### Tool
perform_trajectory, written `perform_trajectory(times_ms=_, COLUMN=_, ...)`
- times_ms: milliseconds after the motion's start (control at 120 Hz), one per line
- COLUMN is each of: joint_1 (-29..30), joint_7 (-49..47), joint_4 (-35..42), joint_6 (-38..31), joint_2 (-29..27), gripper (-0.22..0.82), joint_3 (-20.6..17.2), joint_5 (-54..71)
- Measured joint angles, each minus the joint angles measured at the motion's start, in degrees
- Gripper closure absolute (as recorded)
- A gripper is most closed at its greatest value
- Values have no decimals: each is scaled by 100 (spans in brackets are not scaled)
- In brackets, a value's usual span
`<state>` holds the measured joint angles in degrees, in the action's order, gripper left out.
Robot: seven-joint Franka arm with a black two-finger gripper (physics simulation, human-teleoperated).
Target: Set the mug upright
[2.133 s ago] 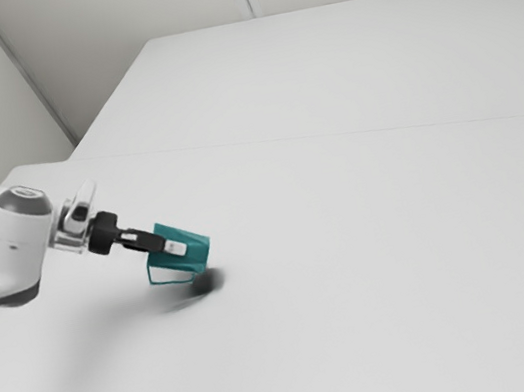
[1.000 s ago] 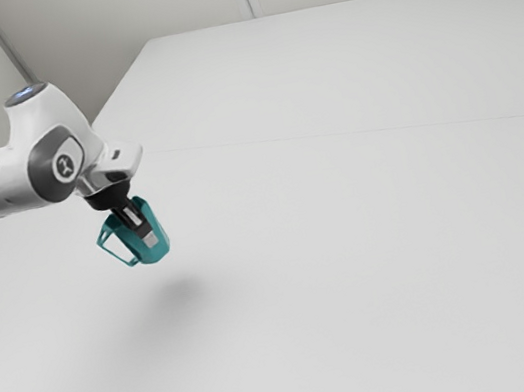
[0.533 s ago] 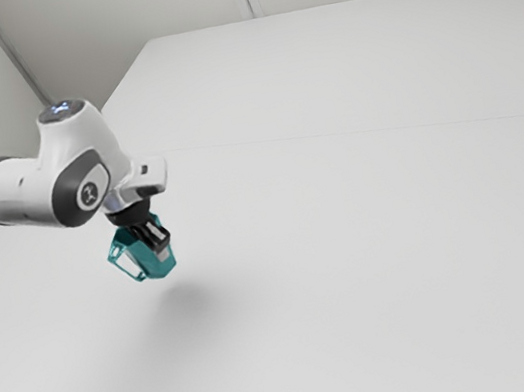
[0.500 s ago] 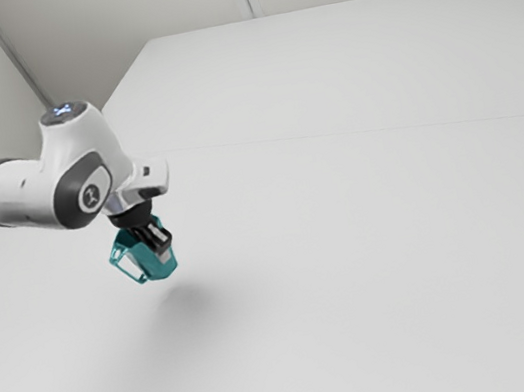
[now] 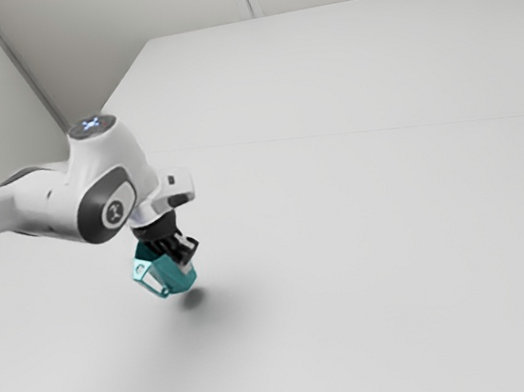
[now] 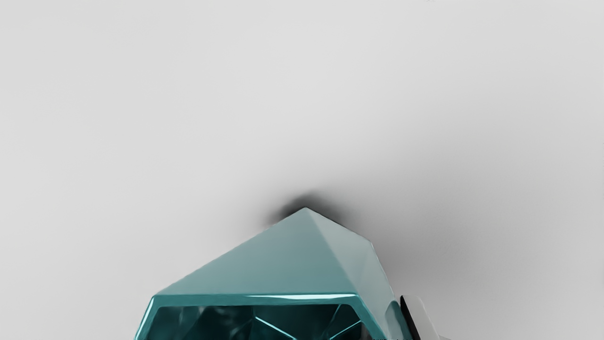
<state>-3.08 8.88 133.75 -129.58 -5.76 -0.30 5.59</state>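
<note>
Teal mug (image 5: 175, 275), clamped in the jaws, slants along its axis, mouth apparently up toward the exterior view's left.

Pale table (image 5: 409, 282); small dark shadow (image 5: 192, 299) on surface, softer grey shading around.

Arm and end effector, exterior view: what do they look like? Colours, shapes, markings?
Arm: glossy white, rounded housings, dark grey trim. Dark round cap on top with blue-lit marks; pale side disc with a dark logo, ringed dark grey. End effector: black, two slim fingers, with a pale grey tip on at least one.
</note>
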Motion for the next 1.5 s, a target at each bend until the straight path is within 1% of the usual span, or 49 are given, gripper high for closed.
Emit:
perform_trajectory(times_ms=575, joint_1=-193, joint_7=-915, joint_4=49, joint_6=-213, joint_2=370, gripper=78, joint_3=-17, joint_5=157)
perform_trajectory(times_ms=1075, joint_1=-169, joint_7=-1282, joint_4=48, joint_6=-245, joint_2=571, gripper=78, joint_3=-43, joint_5=206)
perform_trajectory(times_ms=1283, joint_1=-219, joint_7=-1364, joint_4=49, joint_6=-263, joint_2=622, gripper=78, joint_3=8, joint_5=206)
perform_trajectory(times_ms=1325, joint_1=-212, joint_7=-1369, joint_4=49, joint_6=-275, joint_2=626, gripper=75, joint_3=1, joint_5=195)
perform_trajectory(times_ms=1367, joint_1=-205, joint_7=-1364, joint_4=50, joint_6=-283, joint_2=625, gripper=69, joint_3=-7, joint_5=175)
perform_trajectory(times_ms=1500, joint_1=-199, joint_7=-1354, joint_4=47, joint_6=-304, joint_2=590, gripper=40, joint_3=-13, joint_5=135)
